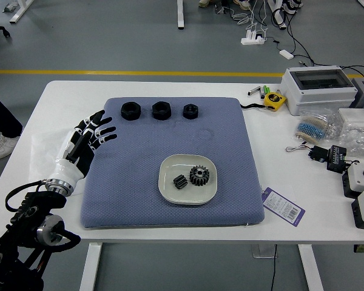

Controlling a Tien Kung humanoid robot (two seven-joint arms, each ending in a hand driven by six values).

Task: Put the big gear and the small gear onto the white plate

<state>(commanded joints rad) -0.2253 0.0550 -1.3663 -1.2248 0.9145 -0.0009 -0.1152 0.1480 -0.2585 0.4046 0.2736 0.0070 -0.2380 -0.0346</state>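
The white plate [188, 197] sits on the blue mat [139, 182], holding the big gear [199, 175] on its right and the small gear [180, 181] just beside it. The left hand [88, 140], fingers spread, holds nothing.

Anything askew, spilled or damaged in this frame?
Nothing stands out: the big gear and small gear both lie inside the white plate, and no spill or breakage shows.

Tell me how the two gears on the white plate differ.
The big gear is wider, while the small gear is narrower. The big gear sits to the right, the small gear to its left. Both are dark and toothed.
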